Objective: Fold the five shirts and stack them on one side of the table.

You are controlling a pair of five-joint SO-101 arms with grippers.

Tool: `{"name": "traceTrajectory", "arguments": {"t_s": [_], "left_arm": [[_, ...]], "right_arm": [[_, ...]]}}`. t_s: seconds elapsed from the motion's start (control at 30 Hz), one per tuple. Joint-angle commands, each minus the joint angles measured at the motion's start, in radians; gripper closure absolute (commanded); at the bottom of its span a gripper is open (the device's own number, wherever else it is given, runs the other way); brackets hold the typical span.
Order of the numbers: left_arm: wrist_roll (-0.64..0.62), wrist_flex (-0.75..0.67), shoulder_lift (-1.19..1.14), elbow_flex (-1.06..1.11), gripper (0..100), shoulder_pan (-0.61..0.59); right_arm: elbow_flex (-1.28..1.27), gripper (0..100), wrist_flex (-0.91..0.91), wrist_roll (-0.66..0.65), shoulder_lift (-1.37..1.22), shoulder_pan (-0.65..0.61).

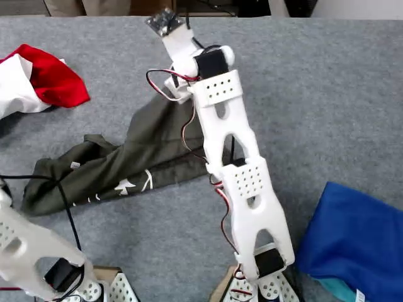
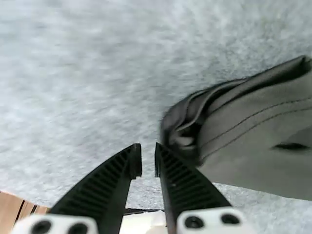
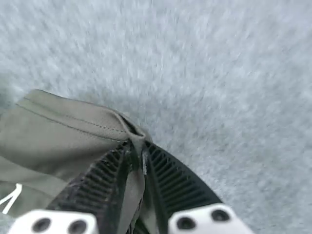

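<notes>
An olive green shirt (image 1: 126,167) lies crumpled across the grey table's middle left. My right gripper (image 3: 138,155) is shut on a hemmed edge of this olive shirt (image 3: 63,134), at its far end under the right arm's wrist (image 1: 214,85). My left gripper (image 2: 145,161) hovers over bare table with its fingers slightly open and empty, just beside a bunched corner of the olive shirt (image 2: 243,131). The left arm (image 1: 28,248) sits at the near left. A red and white shirt (image 1: 38,82) lies at the far left. A blue shirt (image 1: 356,242) rests at the near right.
Grey felt covers the table (image 1: 327,94), with open room on the far right. Red and black cables (image 1: 162,85) hang by the right arm's wrist. A black cable (image 1: 63,201) crosses the olive shirt near the left arm.
</notes>
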State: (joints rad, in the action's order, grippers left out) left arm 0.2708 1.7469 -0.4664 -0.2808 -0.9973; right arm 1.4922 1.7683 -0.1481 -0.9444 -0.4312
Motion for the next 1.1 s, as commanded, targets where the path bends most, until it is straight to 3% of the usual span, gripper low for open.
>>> {"name": "traceTrajectory", "arguments": {"t_s": [0.0, 0.07, 0.23, 0.47, 0.63, 1.07], "left_arm": [[0.002, 0.014, 0.154, -0.014, 94, -0.018], [-0.025, 0.014, 0.213, -0.014, 94, 0.003], [-0.245, 0.011, 0.302, -0.029, 94, 0.087], [-0.548, -0.052, 0.2, -0.08, 93, 0.324], [-0.684, -0.094, 0.068, -0.229, 93, 0.376], [-0.867, -0.087, -0.219, -0.589, 93, 0.479]], "right_arm": [[0.051, 99.4, 0.014, -0.003, 0.165, 0.013], [0.051, 99.4, 0.014, -0.003, 0.222, 0.013], [0.039, 99.4, 0.018, -0.009, 0.329, 0.044], [-0.101, 99.4, 0.015, -0.071, 0.321, 0.076], [-0.166, 99.4, 0.014, -0.132, 0.266, 0.036], [-0.163, 99.4, 0.008, -0.356, 0.059, -0.012]]}}
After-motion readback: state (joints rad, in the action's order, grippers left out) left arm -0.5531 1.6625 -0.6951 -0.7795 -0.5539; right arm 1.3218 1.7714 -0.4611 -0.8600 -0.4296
